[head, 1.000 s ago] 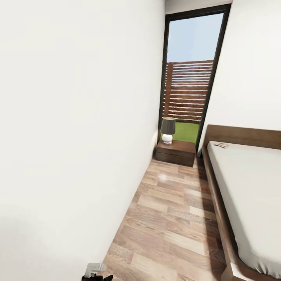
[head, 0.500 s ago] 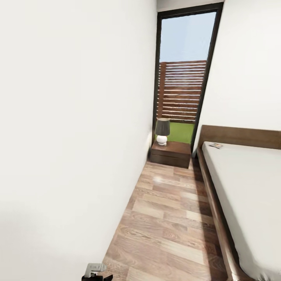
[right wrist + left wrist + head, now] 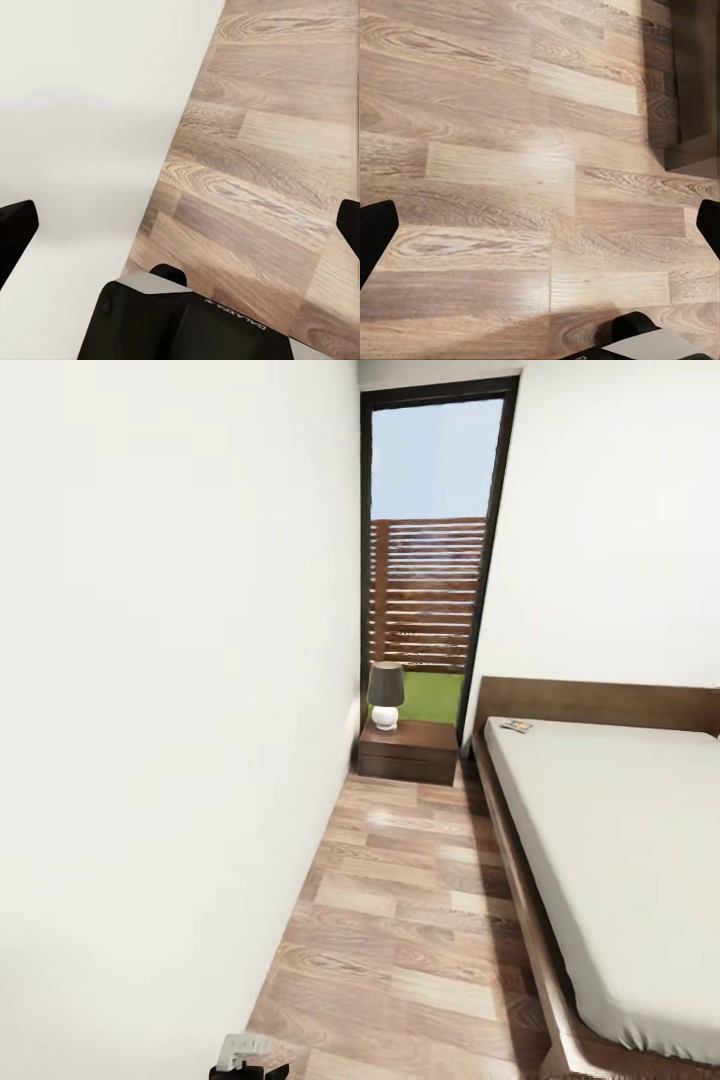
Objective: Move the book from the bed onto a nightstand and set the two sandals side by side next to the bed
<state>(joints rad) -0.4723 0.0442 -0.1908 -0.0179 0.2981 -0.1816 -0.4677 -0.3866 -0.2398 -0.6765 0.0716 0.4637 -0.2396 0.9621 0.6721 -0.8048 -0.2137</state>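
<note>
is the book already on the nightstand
No, the book lies on the bed near the headboard, while the nightstand carries a lamp.

Head cam looked forward and down a narrow aisle between wall [image 3: 150, 710] and bed [image 3: 620, 840], toward the far window [image 3: 430, 550]. Both wrist cams pointed down, close to the plank floor [image 3: 510, 150]; right wrist also caught the wall base. All three shared the floor.

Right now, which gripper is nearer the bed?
Left, probably. The left gripper hangs over floor with the bed frame's dark edge close ahead; the right gripper faces the white wall.
</note>
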